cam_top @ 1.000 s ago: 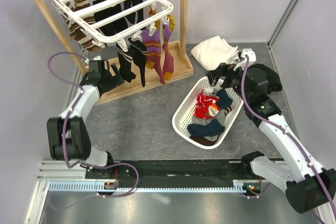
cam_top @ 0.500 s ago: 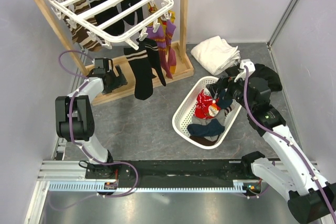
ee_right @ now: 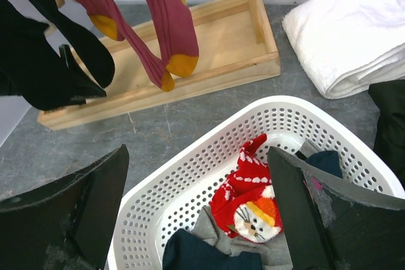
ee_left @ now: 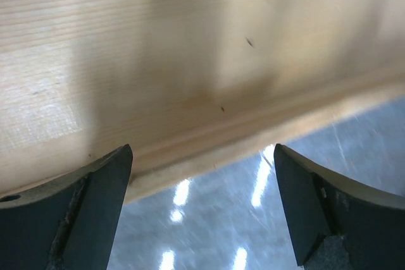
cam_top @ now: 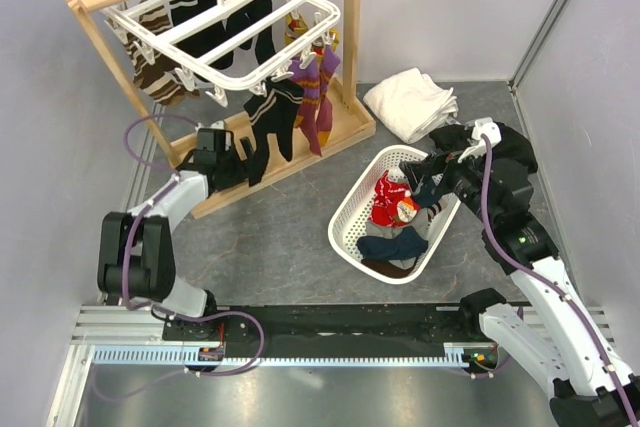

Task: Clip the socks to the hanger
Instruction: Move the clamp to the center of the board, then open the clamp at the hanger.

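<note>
A red sock pair with white pattern (cam_top: 390, 203) lies in the white lattice basket (cam_top: 346, 223), on grey fabric (ee_right: 223, 234) whose cuffs are hidden. In the right wrist view the red pair (ee_right: 266, 191) shows between my fingers. My right gripper (cam_top: 427, 181) (ee_right: 196, 172) is open and empty above the basket's far end. The white slatted hanger (cam_top: 215, 32) hangs from the wooden stand's rail. My left gripper (cam_top: 238, 161) (ee_left: 202, 210) is open and empty, low against the stand's wooden base (ee_left: 190, 61).
Black white-striped socks (cam_top: 270, 125), purple and yellow socks (cam_top: 316, 97) and brown striped socks (cam_top: 160, 75) hang from the hanger. A folded white towel (cam_top: 410, 99) lies behind the basket, a black cloth (cam_top: 512, 143) beside it. Dark blue socks (cam_top: 396, 245) fill the basket's near end.
The wooden stand with the hanger has shifted to the right and its socks swing. My left gripper has moved right along the base. My right gripper has moved a little nearer over the basket.
</note>
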Controlling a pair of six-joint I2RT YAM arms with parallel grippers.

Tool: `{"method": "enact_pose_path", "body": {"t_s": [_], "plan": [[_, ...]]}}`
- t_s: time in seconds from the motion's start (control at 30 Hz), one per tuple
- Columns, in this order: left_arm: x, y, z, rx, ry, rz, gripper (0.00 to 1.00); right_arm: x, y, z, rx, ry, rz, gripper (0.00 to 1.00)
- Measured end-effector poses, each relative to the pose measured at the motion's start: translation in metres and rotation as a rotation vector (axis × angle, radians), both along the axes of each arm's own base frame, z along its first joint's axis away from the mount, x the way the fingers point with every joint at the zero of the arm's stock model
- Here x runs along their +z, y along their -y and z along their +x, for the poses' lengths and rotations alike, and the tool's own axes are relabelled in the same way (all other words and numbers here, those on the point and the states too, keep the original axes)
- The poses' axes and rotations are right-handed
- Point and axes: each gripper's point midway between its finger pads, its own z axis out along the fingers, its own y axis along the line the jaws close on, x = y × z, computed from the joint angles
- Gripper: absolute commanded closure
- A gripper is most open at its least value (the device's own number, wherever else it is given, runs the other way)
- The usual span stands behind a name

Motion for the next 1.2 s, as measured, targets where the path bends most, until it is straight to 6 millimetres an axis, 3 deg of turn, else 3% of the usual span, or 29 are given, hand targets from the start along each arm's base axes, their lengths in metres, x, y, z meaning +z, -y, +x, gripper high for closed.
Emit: {"method": "enact_pose_path", "body": {"t_s": [0.2,0.33,0.43,0.53,0.6,0.77,1.0,1.2], "plan": [[0.015,0.042,-0.040,-0.069,0.025,-0.053,0.02,0.007,0.002,-0.008,0.001,0.021,0.008,0.02],[0.007,0.073,-0.088,-0.118,-0.047,-0.127,0.02,0.007,0.003,-0.013,0.006,0.019,0.008,0.02],[0.001,0.083,-0.117,-0.136,-0.079,-0.162,0.02,0.009,0.003,-0.019,0.019,0.024,0.011,0.02],[0.014,0.078,-0.137,-0.117,-0.038,-0.189,0.02,0.012,0.002,-0.025,0.039,0.037,0.012,0.02],[0.041,0.073,-0.139,-0.107,0.058,-0.205,0.02,0.014,0.001,-0.029,0.055,0.046,0.008,0.02],[0.128,0.056,-0.145,-0.097,0.387,-0.234,0.02,0.015,0.000,-0.038,0.087,0.060,-0.005,0.02],[0.241,0.038,-0.159,-0.186,0.763,-0.144,0.02,0.015,-0.004,-0.044,0.127,0.070,-0.022,0.02],[0.312,0.034,-0.161,-0.226,0.940,-0.083,0.04,0.015,-0.014,-0.051,0.204,0.071,-0.031,0.02]]}}
